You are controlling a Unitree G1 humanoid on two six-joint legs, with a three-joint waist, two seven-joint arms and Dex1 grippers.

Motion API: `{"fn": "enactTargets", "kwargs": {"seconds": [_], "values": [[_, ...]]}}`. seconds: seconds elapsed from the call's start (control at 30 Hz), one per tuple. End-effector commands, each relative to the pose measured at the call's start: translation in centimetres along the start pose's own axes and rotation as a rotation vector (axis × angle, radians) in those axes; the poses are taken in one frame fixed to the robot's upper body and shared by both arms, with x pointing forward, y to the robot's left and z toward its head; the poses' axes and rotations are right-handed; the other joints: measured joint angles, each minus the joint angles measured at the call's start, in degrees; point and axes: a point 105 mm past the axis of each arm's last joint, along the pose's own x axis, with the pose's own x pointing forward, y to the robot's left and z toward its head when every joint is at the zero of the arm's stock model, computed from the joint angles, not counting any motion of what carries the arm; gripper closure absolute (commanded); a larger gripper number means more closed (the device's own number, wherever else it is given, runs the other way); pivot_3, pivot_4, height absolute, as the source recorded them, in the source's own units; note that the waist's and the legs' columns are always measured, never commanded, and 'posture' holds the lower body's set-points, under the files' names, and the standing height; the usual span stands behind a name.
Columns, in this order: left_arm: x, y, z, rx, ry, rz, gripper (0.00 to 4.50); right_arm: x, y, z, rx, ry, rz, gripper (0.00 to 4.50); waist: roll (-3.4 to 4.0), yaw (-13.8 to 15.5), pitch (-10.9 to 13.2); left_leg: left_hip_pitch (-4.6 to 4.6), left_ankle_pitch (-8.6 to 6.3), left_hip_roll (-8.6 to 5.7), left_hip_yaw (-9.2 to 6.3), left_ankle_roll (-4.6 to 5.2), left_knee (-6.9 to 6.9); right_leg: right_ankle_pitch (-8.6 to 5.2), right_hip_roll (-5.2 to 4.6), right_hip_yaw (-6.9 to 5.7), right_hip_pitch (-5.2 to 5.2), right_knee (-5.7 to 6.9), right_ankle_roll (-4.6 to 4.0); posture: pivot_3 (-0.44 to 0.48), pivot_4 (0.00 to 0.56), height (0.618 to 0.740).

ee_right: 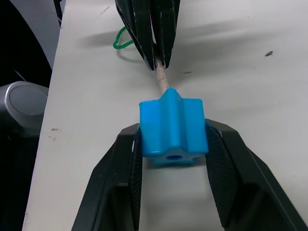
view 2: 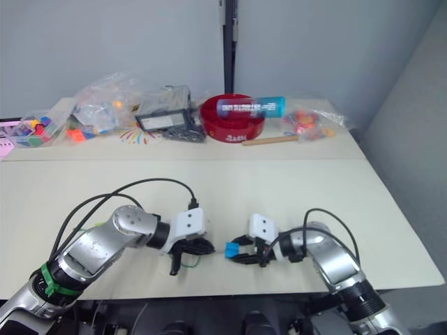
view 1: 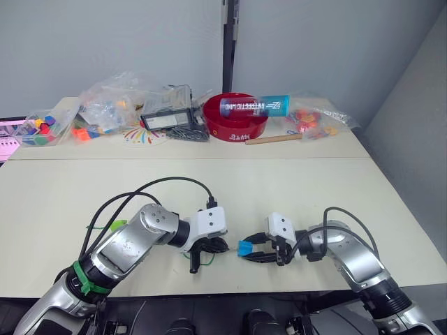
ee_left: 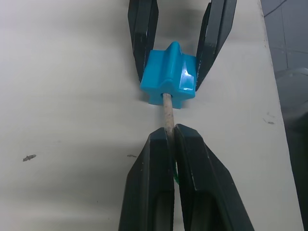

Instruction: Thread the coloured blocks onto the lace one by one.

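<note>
Low in the left eye view, the right gripper (view 1: 246,251) clamps the sky blue block (view 1: 246,248); the left gripper (view 1: 218,246) sits just left of it.

In the left wrist view, lower centre, its fingers (ee_left: 149,183) pinch the lace's pale tip (ee_left: 167,111), already entering the block.

In the right wrist view, the bore opening (ee_right: 172,157) faces the camera; I would push straight along it, keeping both grips firm.

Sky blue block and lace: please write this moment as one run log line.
left gripper: shut on pale stiff lace tip | right gripper: shut on sky blue ridged block | tip entering block hole
</note>
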Motion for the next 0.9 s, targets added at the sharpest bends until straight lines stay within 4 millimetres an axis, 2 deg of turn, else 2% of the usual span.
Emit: {"fn": "enactTargets", "kwargs": {"seconds": [0.03, 0.47, 0.9], "values": [[0.00, 0.14, 1.38, 0.046, -0.037, 0.014, 4.50, 0.55, 0.72, -0.78, 0.026, 0.035, 0.026, 3.17, 0.00, 0.02, 0.00, 0.00, 0.00, 0.00, 0.00, 0.00, 0.00, 0.00, 0.00, 0.00, 0.01, 0.00, 0.00, 0.000, 0.150, 0.731], [0.80, -0.15, 1.36, 0.038, -0.052, -0.003, 4.50, 0.92, 0.84, 0.04, 0.019, 0.020, 0.027, 3.17, 0.00, -0.11, 0.00, 0.01, 0.00, 0.00, -0.01, 0.00, 0.00, 0.00, 0.01, 0.00, 0.00, 0.01, 0.00, 0.000, 0.150, 0.731], [0.20, 0.03, 0.91, 0.034, -0.029, 0.020, 4.50, 0.67, 0.91, -0.32, 0.029, 0.021, 0.016, 3.17, 0.00, -0.21, 0.00, 0.01, 0.00, 0.00, -0.01, 0.00, 0.00, 0.00, 0.01, 0.00, 0.00, 0.01, 0.00, 0.000, 0.150, 0.731]]}}
